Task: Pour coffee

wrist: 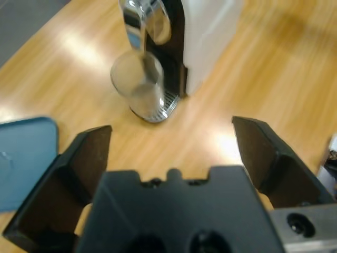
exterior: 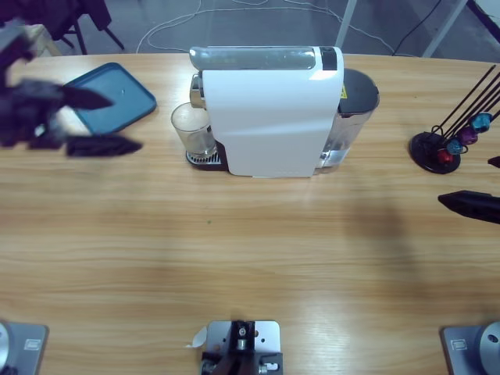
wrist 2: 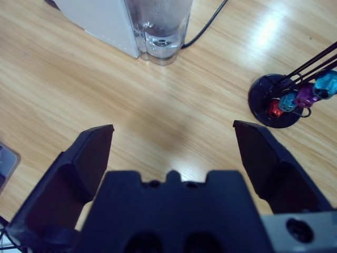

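Observation:
A white coffee machine [exterior: 269, 109] stands at the table's back middle, with a silver lid and a clear water tank [exterior: 351, 117] on its right end. A clear glass [exterior: 193, 130] sits on the drip tray under its spout; the left wrist view shows the glass [wrist: 138, 87] below the chrome spout [wrist: 145, 23]. My left gripper [exterior: 101, 121] hovers open left of the glass, over the table beside the blue tray. My right gripper [exterior: 480, 183] is open at the right edge, nothing between its jaws. The water tank [wrist 2: 160, 26] shows ahead in the right wrist view.
A blue tray [exterior: 109, 98] lies at the back left, partly under the left arm. A black wire capsule rack [exterior: 445, 144] with coloured capsules stands at the right, close to the right gripper; the right wrist view shows the rack [wrist 2: 287, 100]. A black cable [wrist 2: 208, 23] runs behind the machine.

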Available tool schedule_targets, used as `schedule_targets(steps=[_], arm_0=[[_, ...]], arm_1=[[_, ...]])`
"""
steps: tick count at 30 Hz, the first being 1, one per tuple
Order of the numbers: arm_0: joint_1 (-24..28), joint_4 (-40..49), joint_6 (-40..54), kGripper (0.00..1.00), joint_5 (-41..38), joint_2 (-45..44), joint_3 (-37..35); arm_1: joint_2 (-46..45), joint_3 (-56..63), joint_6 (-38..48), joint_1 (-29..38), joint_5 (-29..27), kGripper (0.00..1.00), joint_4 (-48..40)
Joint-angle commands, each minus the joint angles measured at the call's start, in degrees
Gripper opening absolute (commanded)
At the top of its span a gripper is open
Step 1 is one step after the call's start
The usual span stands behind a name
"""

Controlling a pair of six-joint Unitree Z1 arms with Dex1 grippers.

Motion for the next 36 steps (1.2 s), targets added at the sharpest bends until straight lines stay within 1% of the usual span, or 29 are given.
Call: schedule_targets(steps=[1, 5, 8, 10, 17, 20, 22, 26, 29, 33, 36], arm_0=[[4.27, -5.43, 2.46, 1.000, -5.69, 14.03, -5.37], [4.27, -6.45, 7.89, 1.000, -5.45, 17.84, -5.14], [4.18, -6.63, 11.70, 1.000, -1.25, 19.81, -4.66], [4.18, -7.30, 12.72, 1.000, -0.65, 20.27, -4.93], [4.18, -11.15, 12.25, 1.000, -0.61, 23.82, -5.65], [4.18, -11.73, 12.19, 1.000, -1.63, 25.16, -5.58], [4.18, -11.81, 12.25, 1.000, -2.39, 25.51, -5.54], [4.18, -12.10, 12.12, 1.000, -4.60, 25.44, -5.49], [4.18, -12.17, 11.67, 1.000, -4.73, 24.38, -5.42], [4.98, -12.17, 10.26, 1.000, -4.59, 20.57, -5.10], [4.55, -12.17, 9.15, 1.000, -4.81, 17.97, -4.72]], arm_1=[[4.30, -1.26, 0.53, 0.39, -0.05, 1.000, 0.99], [4.93, -1.47, 0.50, 0.39, 0.03, 1.000, 1.17], [5.09, -1.52, 0.22, 0.39, 0.32, 1.000, 1.26], [5.53, -1.65, 0.18, 0.39, 0.39, 1.000, 1.27], [7.20, -2.26, -0.07, 0.39, 0.47, 1.000, 1.68], [8.20, -1.00, -0.03, 0.39, 1.02, 1.000, -0.61], [8.78, 1.13, 0.53, 0.37, 2.64, 1.000, -3.49], [9.57, 1.11, 0.57, 0.37, 2.57, 1.000, -3.66], [10.42, 1.17, 0.44, 0.39, 2.44, 1.000, -3.93], [11.03, 1.38, 0.27, 0.39, 2.50, 1.000, -4.19], [11.00, 1.38, 0.27, 0.37, 2.50, 1.000, -4.19]])
